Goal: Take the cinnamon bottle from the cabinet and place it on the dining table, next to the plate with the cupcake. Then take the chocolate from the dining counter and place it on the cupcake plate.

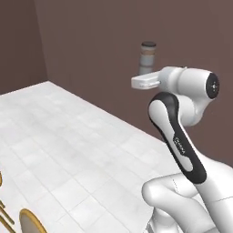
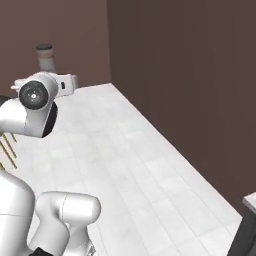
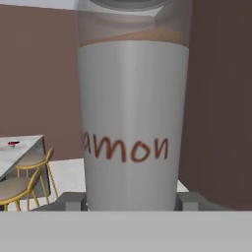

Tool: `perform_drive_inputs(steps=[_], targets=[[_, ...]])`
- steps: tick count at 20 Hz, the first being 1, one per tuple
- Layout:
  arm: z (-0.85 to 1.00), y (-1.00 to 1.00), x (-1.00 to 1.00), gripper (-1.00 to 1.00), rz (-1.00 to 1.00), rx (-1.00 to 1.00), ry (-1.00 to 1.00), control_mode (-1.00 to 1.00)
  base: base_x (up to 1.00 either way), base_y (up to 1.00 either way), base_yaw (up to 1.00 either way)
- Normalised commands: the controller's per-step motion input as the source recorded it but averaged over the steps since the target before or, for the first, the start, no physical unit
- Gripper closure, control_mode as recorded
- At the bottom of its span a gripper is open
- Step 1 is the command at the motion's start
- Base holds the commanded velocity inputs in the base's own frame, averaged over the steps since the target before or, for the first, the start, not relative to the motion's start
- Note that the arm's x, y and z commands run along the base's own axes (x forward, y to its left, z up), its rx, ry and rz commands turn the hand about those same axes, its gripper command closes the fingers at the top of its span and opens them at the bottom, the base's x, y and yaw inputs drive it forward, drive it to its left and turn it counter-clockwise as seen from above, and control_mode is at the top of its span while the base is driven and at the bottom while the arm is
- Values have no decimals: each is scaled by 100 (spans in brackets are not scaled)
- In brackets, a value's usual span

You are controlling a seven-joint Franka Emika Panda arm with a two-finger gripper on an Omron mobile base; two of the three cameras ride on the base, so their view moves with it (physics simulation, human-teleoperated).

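Left base view, floor: pale tiles (image 1: 68, 145), brown walls (image 1: 91, 41).
Stools: metal-framed, beside table (image 3: 19, 147).
Pincer (image 3: 130, 202): clamped on cinnamon bottle (image 3: 133, 123), upright.

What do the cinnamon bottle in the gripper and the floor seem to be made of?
Cinnamon bottle: probably clear glass or plastic, since brown powder shows above a matte pale label; the cap looks dark grey. Floor: apparently pale stone or ceramic tile, with grid joints and faint mottling.
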Motion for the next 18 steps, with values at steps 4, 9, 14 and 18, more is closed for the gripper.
perform_drive_inputs(steps=[4, 9, 14, 18], targets=[[0, 0, 0, 100, 0, 0, 0, 100, 72, 0, 47], [0, 0, 0, 100, 0, 0, 0, 100, 72, 0, 44], [0, 0, 0, 100, 0, 0, 0, 100, 84, 0, 29], [0, 0, 0, 100, 0, 0, 0, 100, 91, -3, 18]])
